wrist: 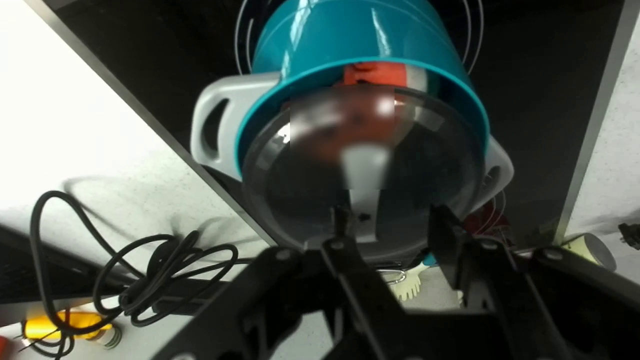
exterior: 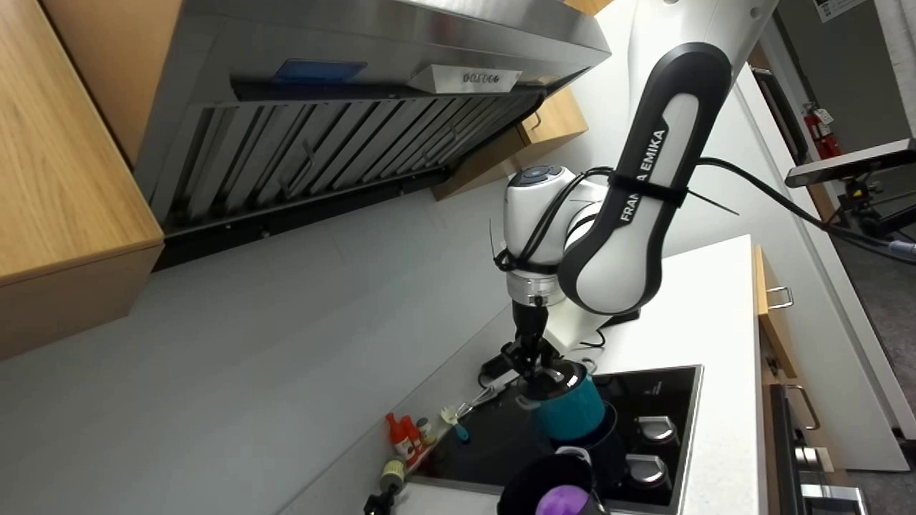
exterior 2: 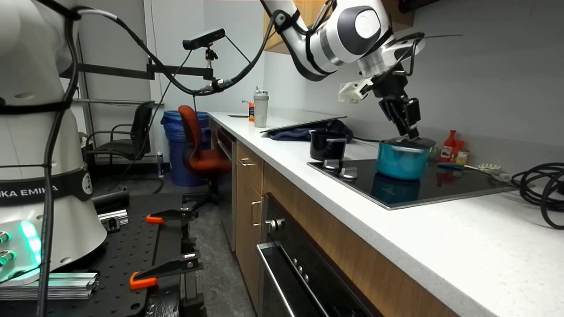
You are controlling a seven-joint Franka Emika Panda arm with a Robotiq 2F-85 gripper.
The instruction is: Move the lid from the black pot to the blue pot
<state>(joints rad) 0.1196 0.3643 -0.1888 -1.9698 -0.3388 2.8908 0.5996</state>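
Note:
The blue pot (exterior: pixel 572 413) stands on the cooktop, also seen in an exterior view (exterior 2: pixel 402 162) and the wrist view (wrist: pixel 350 30). The glass lid (wrist: pixel 425 165) with a grey handle (wrist: pixel 367 210) lies over its top, off-centre. A gap along one rim side shows a red object (wrist: pixel 382 74) inside. The lid also shows in both exterior views (exterior: pixel 565 377) (exterior 2: pixel 426 142). My gripper (wrist: pixel 392 215) is open at the lid, fingers on either side of the handle, the handle closer to one finger. The black pot (exterior 2: pixel 325 147) stands lidless on the counter, purple object (exterior: pixel 562 501) within.
The black cooktop (exterior 2: pixel 456 187) has knobs (exterior 2: pixel 349 172) near the black pot. Red bottles (exterior 2: pixel 448 145) and utensils (exterior 2: pixel 476 167) lie by the wall. A coiled black cable (exterior 2: pixel 546 189) is on the counter. A range hood (exterior: pixel 358 143) hangs above.

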